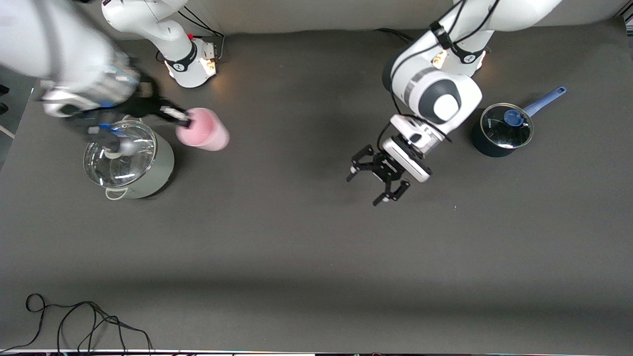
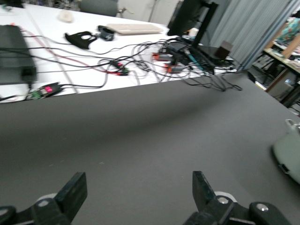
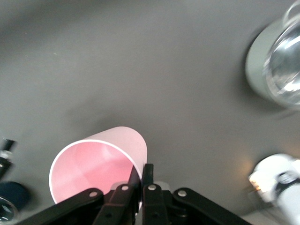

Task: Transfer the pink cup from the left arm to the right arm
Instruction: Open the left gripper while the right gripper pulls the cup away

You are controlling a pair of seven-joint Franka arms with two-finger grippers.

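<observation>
At the upper left of the front view the right claw [image 1: 180, 117] pinched the wall of the pink cup [image 1: 203, 129] at its rim, holding it in the air beside the lidded steel pot [image 1: 129, 159]. With so thin a hold, the cup could twist or slip out and strike the pot. The left claw [image 1: 378, 177] hung spread and empty over the desk [image 1: 306, 257] at centre right.

A robotics lab: two white robot arms [image 1: 435, 94] are bolted along one edge of a dark grey felt-covered table [image 1: 296, 247], and a neighbouring white workbench [image 2: 70, 61] is strewn with tangled cables [image 2: 140, 56], small electronics (one showing red lights) and a keyboard [image 2: 133, 29].
</observation>
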